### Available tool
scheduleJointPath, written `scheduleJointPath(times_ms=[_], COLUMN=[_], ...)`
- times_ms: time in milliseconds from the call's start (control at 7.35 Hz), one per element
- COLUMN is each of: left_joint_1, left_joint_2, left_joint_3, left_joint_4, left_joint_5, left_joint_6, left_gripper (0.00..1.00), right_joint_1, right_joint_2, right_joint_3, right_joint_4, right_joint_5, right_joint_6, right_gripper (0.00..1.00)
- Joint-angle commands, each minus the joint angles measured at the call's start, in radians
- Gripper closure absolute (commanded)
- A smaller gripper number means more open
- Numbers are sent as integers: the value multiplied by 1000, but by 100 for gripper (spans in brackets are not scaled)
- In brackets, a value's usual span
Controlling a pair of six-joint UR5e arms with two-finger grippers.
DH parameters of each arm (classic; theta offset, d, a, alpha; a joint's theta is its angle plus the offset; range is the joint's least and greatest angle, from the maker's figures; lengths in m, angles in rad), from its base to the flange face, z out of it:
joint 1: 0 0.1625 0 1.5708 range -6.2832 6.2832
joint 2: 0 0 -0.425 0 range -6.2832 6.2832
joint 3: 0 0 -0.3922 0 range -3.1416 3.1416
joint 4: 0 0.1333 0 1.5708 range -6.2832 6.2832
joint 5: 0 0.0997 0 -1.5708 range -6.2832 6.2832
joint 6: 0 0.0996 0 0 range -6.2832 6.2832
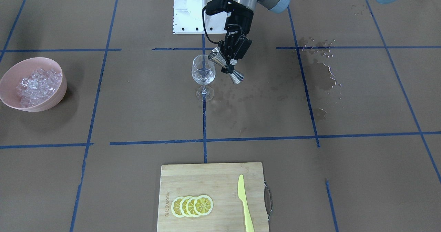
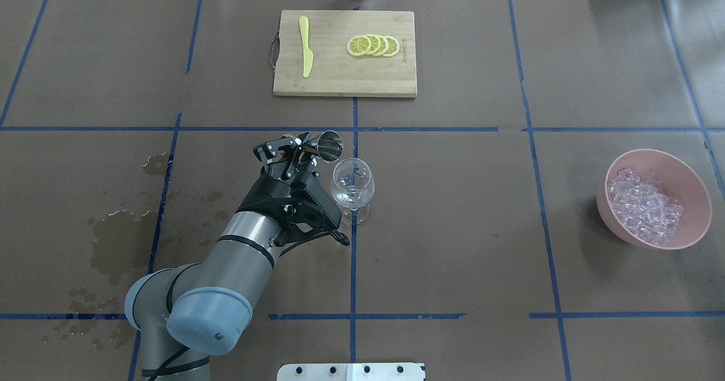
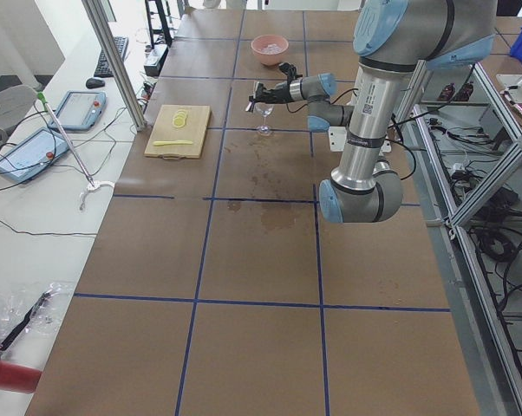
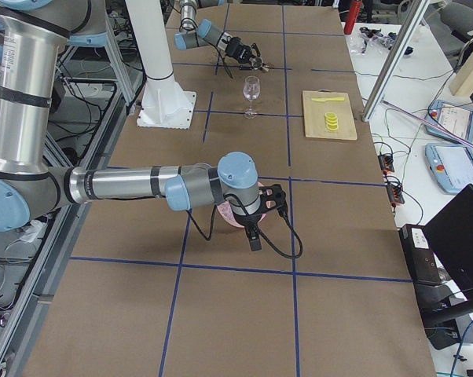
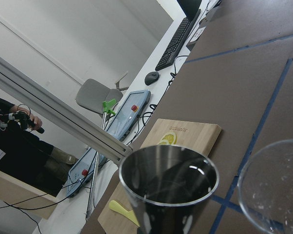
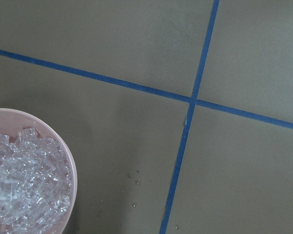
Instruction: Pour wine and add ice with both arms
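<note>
The left claw (image 1: pixel 230 61) is clamped on the waist of a steel measuring cup (image 1: pixel 225 66), which is tilted with one mouth just beside the rim of the wine glass (image 1: pixel 203 71) at mid-table. The wine (image 1: pixel 203 77) seems to be a thin clear pool low in the glass, though glare makes that uncertain. The ice (image 1: pixel 38 85), a whitish glassy heap, fills the pink bowl (image 1: pixel 51 99) far right. The right claw (image 4: pixel 256 232) hangs over the bowl; it is empty, though I cannot tell whether it is open or closed.
</note>
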Motion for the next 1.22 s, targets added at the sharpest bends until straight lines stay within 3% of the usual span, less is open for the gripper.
scheduleJointPath(times_ms=[0, 1088], left_joint_1=[-1, 11], left_joint_2=[-7, -42], left_joint_3=[1, 64], left_joint_4=[7, 9], left_joint_5=[51, 160], left_joint_6=[101, 290], left_gripper=[100, 100], right_joint_1=[0, 3], right_joint_2=[-4, -5], right_joint_3=[0, 1], right_joint_4=[0, 0], right_joint_5=[1, 4], right_joint_6=[1, 22], right_gripper=[0, 0])
